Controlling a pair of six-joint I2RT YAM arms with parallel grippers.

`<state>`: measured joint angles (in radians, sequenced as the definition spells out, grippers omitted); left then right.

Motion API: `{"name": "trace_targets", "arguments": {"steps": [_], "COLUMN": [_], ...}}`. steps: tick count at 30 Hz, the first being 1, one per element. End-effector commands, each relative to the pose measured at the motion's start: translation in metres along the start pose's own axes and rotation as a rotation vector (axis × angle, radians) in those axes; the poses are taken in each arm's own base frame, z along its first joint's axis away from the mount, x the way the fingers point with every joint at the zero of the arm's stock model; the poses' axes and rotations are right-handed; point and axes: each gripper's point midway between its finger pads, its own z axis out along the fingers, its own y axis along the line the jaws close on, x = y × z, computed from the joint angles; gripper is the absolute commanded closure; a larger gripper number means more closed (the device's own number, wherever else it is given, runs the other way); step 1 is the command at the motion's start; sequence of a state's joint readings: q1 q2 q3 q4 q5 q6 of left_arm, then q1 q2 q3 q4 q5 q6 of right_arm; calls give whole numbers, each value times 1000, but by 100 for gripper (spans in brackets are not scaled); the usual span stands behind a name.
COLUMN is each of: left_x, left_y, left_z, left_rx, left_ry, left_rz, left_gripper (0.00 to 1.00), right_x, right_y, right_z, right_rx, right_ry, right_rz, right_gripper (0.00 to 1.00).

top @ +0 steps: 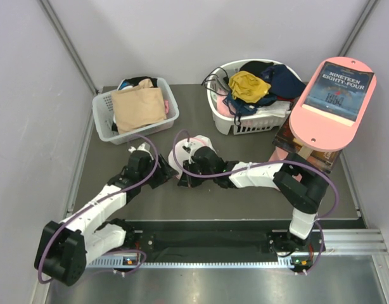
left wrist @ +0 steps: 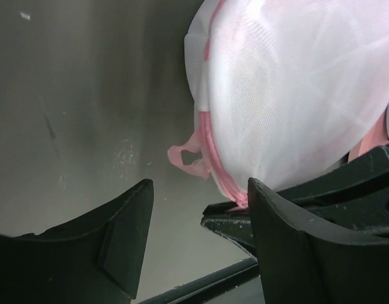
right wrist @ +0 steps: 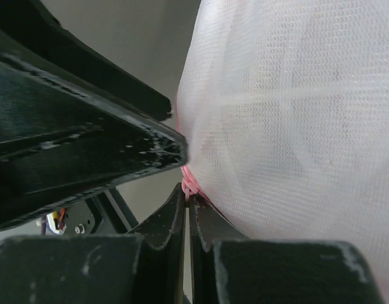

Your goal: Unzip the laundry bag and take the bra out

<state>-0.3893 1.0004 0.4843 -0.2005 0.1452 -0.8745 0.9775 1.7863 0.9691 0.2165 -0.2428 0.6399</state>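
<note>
The laundry bag (top: 187, 147) lay on the bench (top: 245, 202) between both arms. The right gripper (right wrist: 185, 190) pinched its pink rim; the left gripper (left wrist: 199, 190) stood spread beside a pink loop (left wrist: 188, 158). Unzipping seemed the step in hand; next, the left probably needed to close on that loop.

Table (top: 245, 202): dark grey-brown and matte. My left wrist view shows faint scuffs and a pale smudge on it.

Bag (top: 180, 158) rests about mid-table. It is white mesh with a pink rim, and a small pink loop (left wrist: 185, 155) sticks out low at the rim.

Beyond the bag to its left, well apart: rectangular white basket (top: 102, 123).

Beyond the bag to its right: round white basket (top: 245, 123).

Far right of the bag: pink oval board (top: 321, 120) propped over stacked books (top: 305, 152). I can't tell which of them meets the table.
</note>
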Motion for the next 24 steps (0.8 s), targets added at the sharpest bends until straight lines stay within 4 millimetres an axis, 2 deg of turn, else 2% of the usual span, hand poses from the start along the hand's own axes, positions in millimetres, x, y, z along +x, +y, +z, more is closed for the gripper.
{"name": "trace_targets", "arguments": {"steps": [1, 6, 9, 10, 13, 14, 15, 24], "left_x": [-2, -6, -11, -11, -10, -9, -9, -16], "left_y": [-13, -15, -16, -17, -17, -15, -15, -19], "left_z": [7, 15, 17, 18, 20, 21, 22, 23], "left_rx": [65, 77, 75, 77, 76, 69, 69, 81], "left_ry": [-2, -13, -33, -33, -27, -21, -18, -43], "left_rz": [-36, -50, -52, -52, -54, -57, -56, -31], "left_gripper": [36, 44, 54, 64, 81, 93, 99, 100], "right_x": [-11, -10, -9, -8, -7, -7, -7, -2], "right_y": [32, 33, 32, 31, 31, 31, 29, 24], "right_z": [5, 4, 3, 3, 2, 1, 1, 0], "right_rx": [-82, -83, -80, -78, -77, -76, -73, -53], "right_ry": [-22, -19, -21, -18, -17, -18, -19, -10], "right_rz": [-35, -38, -39, -39, -39, -38, -39, -31], "right_gripper": [100, 100, 100, 100, 100, 100, 100, 100]}}
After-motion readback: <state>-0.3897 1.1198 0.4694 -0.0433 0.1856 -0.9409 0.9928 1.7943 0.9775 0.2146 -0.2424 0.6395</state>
